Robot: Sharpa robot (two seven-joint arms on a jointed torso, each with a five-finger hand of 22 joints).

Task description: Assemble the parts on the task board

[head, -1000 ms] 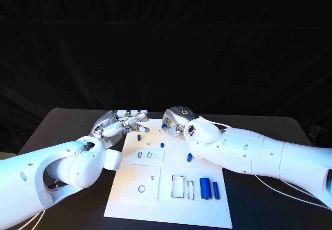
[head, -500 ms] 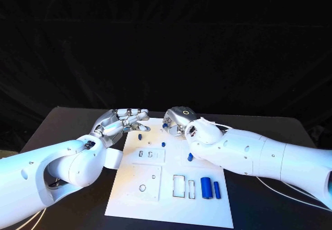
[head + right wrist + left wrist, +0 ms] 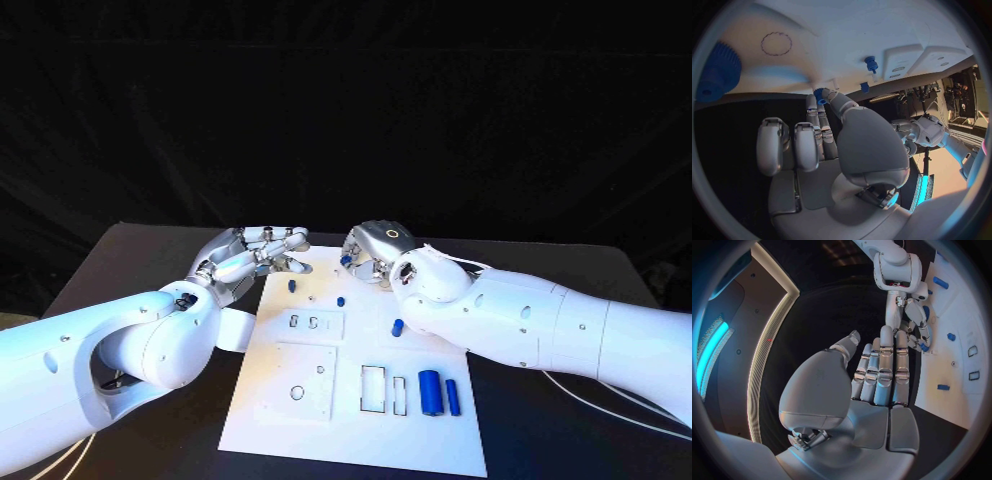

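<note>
White task board (image 3: 274, 415) lies mid-table on the black table (image 3: 130, 260). Right hand (image 3: 372, 250) sits at the board's far edge, thumb and a fingertip pinching a small blue part (image 3: 819, 95) just over the board; other fingers (image 3: 786, 145) curled, side by side. Left hand (image 3: 257, 252) hovers over the board's far left corner, fingers (image 3: 886, 365) straight and pressed together, holding nothing, fingertips near the right hand's. On the board: blue peg (image 3: 291, 285) and blue stud (image 3: 340, 300) near the far edge, blue pin (image 3: 397, 326) mid-right, big blue cylinder (image 3: 428, 392) and thin blue bar (image 3: 451, 396) side by side near the front right, beside two narrow slots (image 3: 372, 389).
</note>
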